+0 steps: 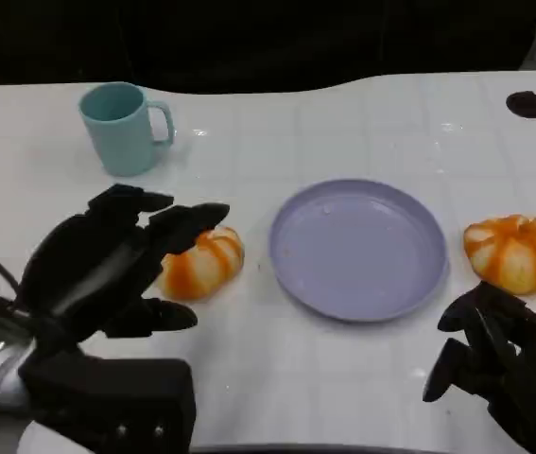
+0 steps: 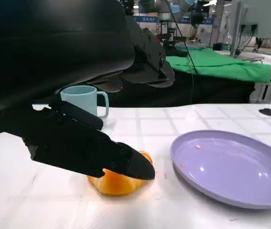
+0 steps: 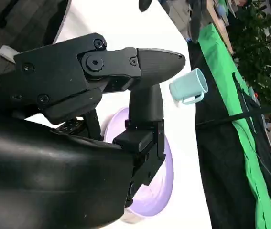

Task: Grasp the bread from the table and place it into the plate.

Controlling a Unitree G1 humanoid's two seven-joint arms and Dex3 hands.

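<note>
One orange-striped bread roll (image 1: 203, 264) lies on the white table just left of the lavender plate (image 1: 357, 284), which has nothing in it. My left hand (image 1: 107, 265) reaches over this roll with its fingers spread, the fingertips (image 1: 197, 216) above its top. In the left wrist view the thumb (image 2: 121, 162) stands in front of the roll (image 2: 118, 183) while the other fingers hover above it; no grip shows. A second roll (image 1: 516, 252) lies right of the plate. My right hand (image 1: 494, 364) hovers near the front edge, below that roll, holding nothing.
A teal mug (image 1: 121, 128) stands at the back left, behind my left hand. Two black round marks (image 1: 527, 104) sit near the table's far corners. The plate (image 2: 231, 167) lies close to the right of the nearer roll. A green-covered table (image 2: 221, 64) stands beyond.
</note>
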